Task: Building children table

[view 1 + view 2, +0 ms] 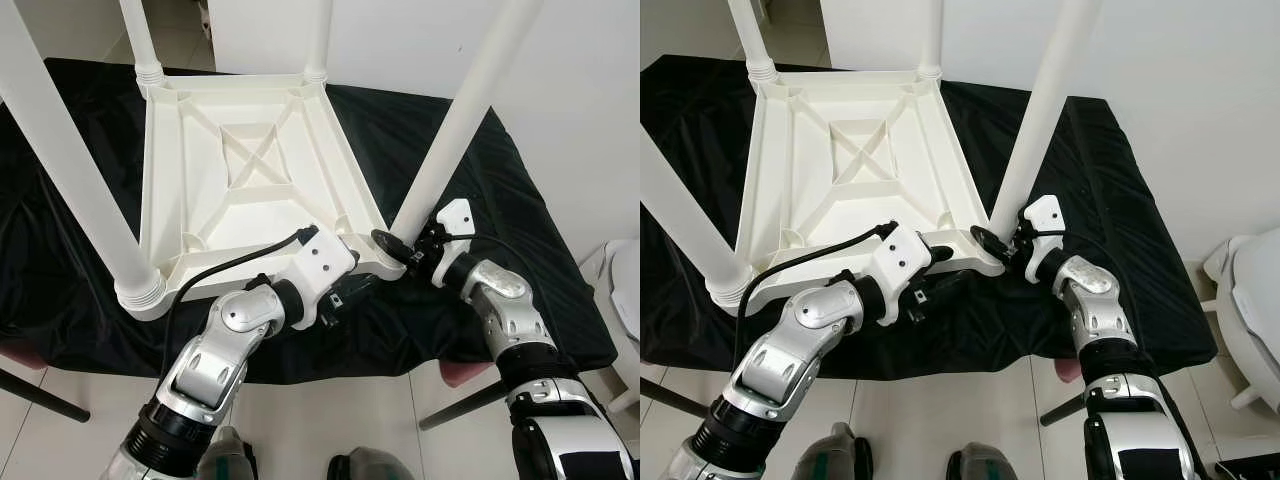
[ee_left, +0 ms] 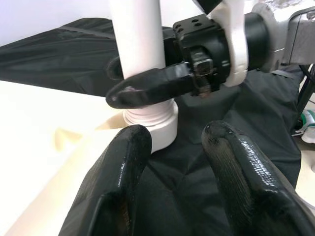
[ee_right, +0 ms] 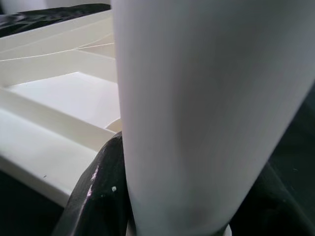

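Observation:
A white plastic children's table (image 1: 240, 170) lies upside down on a black cloth, with its legs pointing up. My right gripper (image 1: 398, 245) is shut on the near-right leg (image 1: 460, 120) just above its socket. In the left wrist view one black finger (image 2: 147, 88) crosses the front of that leg (image 2: 138, 39). The right wrist view has the leg (image 3: 206, 108) close up, with a finger (image 3: 103, 191) against it. My left gripper (image 1: 350, 295) hovers open at the table's near edge beside that corner. Its fingers (image 2: 118, 187) are apart over the cloth.
The black cloth (image 1: 520, 250) covers a low surface that ends just in front of me, with tiled floor below. A white object (image 1: 625, 290) stands at the far right. A dark support rod (image 1: 460, 405) slants under the cloth's near right edge. A wall is behind.

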Tool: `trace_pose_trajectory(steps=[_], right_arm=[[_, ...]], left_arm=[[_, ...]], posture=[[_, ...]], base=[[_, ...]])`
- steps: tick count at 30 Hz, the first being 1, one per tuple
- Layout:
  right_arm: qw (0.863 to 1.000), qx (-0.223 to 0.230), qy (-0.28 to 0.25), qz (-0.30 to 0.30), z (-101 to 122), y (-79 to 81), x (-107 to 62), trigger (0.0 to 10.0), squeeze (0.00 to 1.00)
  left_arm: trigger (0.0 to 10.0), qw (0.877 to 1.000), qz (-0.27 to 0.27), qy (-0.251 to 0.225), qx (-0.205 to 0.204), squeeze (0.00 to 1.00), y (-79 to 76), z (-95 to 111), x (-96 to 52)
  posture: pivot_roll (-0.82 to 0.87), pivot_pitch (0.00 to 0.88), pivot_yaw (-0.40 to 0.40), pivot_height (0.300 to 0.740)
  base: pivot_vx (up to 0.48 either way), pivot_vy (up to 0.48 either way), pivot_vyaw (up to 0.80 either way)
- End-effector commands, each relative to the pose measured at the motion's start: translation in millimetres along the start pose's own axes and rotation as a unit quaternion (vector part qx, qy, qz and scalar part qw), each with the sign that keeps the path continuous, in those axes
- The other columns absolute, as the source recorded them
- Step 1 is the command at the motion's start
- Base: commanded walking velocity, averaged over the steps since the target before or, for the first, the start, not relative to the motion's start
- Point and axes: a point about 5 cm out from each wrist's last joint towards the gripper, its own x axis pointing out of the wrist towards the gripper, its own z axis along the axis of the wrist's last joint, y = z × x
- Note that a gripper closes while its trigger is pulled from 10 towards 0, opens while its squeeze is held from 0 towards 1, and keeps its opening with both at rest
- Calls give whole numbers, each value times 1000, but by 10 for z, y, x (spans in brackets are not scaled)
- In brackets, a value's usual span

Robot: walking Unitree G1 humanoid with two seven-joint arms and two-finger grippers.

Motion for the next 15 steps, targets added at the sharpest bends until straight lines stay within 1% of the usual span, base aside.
trace_pose_trajectory(steps=[1,2,5,6,7,9,10,11,12,13,14,15], right_arm=[[998,4,30,-58,-113,-21,-49,10000,0],[997,5,29,-68,-117,-17,-45,10000,0],[997,5,29,-68,-117,-17,-45,10000,0],[997,11,24,-78,-113,25,-34,10000,0],[993,22,21,-114,-115,99,-10,10000,0],[993,22,21,-114,-115,99,-10,10000,0],[989,31,20,-141,-114,150,1,10000,0],[979,40,23,-199,-116,235,-1,10000,0],[970,50,24,-237,-116,300,-8,10000,0],[970,50,24,-237,-116,300,-8,10000,0],[961,49,28,-270,-111,382,-19,10000,0],[961,49,28,-270,-111,382,-19,10000,0]], left_arm=[[10000,1000,-3,-2,-2,0,-19,9,14],[10000,1000,-3,-2,-2,0,-20,8,15],[10000,1000,-3,-2,-2,0,-20,8,15],[10000,1000,-3,-2,-3,0,-23,9,16],[10000,1000,-4,-2,-4,0,-30,6,18],[10000,1000,-4,-2,-4,0,-30,6,18],[10000,1000,-5,-2,-4,0,-35,4,20],[10000,1000,-5,-2,-5,0,-40,4,20],[10000,1000,-5,-2,-6,0,-43,3,20],[10000,1000,-5,-2,-6,0,-43,3,20],[10000,1000,-5,-3,-7,0,-46,2,20],[10000,1000,-5,-3,-7,0,-46,2,20]], posture=[[-88,0,-42,740],[-88,0,-42,740],[-88,0,-42,740],[-88,0,-45,740],[-90,0,-49,740],[-90,0,-49,740],[-90,0,-49,740],[-91,0,-54,740],[-91,0,-54,740],[-91,0,-54,740],[-90,0,-60,740],[-90,0,-60,740]], base=[[0,0,0],[0,0,0],[0,0,0],[0,0,0],[0,0,0],[0,0,0],[0,0,0],[0,0,0],[0,0,0],[0,0,0],[0,0,0],[0,0,0]])
